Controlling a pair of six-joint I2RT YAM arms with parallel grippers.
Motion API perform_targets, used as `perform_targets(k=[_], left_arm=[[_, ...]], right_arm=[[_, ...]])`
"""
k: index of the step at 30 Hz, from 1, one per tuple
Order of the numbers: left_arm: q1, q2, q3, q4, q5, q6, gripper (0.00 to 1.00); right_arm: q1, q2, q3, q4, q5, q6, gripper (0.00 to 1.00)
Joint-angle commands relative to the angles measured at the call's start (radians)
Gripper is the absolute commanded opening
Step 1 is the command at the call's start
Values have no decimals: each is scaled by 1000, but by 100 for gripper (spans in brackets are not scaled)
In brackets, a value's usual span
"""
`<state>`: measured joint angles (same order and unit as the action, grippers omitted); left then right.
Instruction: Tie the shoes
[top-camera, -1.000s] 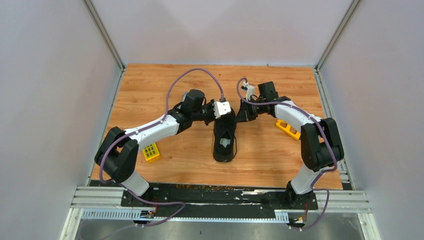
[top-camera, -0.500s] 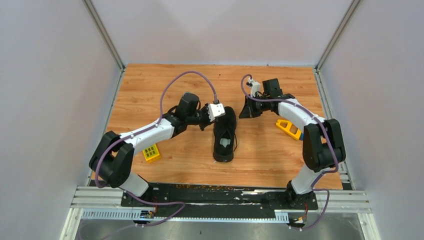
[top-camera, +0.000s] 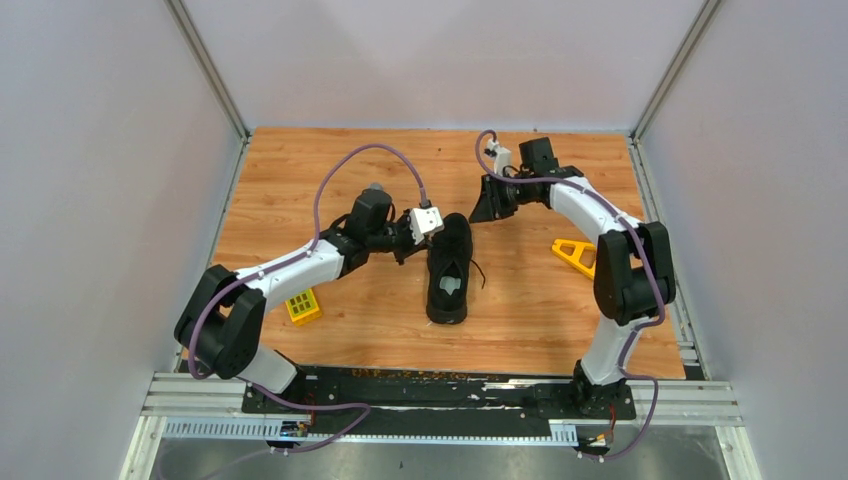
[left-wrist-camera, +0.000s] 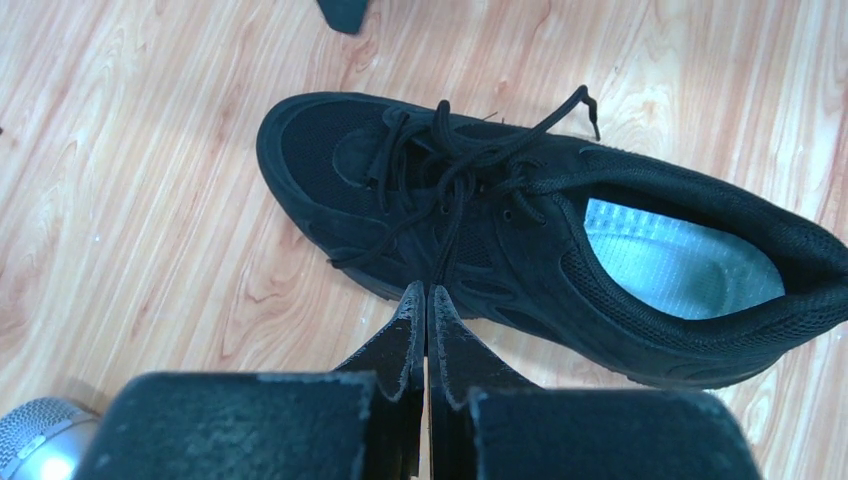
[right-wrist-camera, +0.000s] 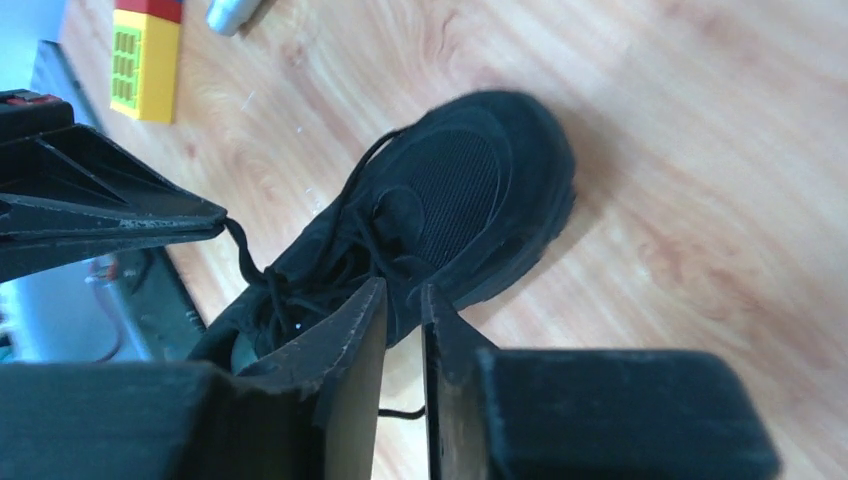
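Note:
The black sneaker (top-camera: 449, 268) lies mid-table, toe to the far side, pale insole showing (left-wrist-camera: 680, 262). My left gripper (left-wrist-camera: 427, 292) is shut at the shoe's left side, pinching a thin black lace (left-wrist-camera: 443, 235) that runs taut from the eyelets to its tips; it also shows in the top view (top-camera: 408, 245). The other lace end (left-wrist-camera: 585, 98) lies loose on the wood to the right of the shoe. My right gripper (right-wrist-camera: 403, 290) hovers beyond the toe (top-camera: 486, 208), its jaws a narrow gap apart and holding nothing.
A silver microphone (left-wrist-camera: 30, 445) lies behind the left gripper. A yellow block (top-camera: 302, 305) sits near the left arm. An orange-yellow wedge (top-camera: 577, 255) lies right of the shoe, under the right arm. Grey walls enclose the wooden table (top-camera: 300, 170).
My left gripper has drawn back to the left with its lace. My right gripper has pulled away from the shoe toward the far side, and its lace now lies beside the shoe.

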<state>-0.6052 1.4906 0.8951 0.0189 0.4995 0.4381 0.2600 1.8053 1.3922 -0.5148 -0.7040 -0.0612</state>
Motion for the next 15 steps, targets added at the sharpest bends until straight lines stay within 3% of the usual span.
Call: perform_targets(k=[1,3,5,11,15], left_arm=[[4,-4,23,61,57,-49,0],[4,10,35,63,71,-53,0],[4,18,44,64,81,-52,0],[4,29,52,60,88,-53,0],[4,31,55,50,94,-48,0]], right_arm=[[-37,51,-18,-104,-198,116,27],[-40,55,-42,-71,-229,255,42],[-50,65,-57,-48,-246,352,49],[-61,78,-100,-9,-304,511,45],[-61,79,-167,38,-340,618,47]])
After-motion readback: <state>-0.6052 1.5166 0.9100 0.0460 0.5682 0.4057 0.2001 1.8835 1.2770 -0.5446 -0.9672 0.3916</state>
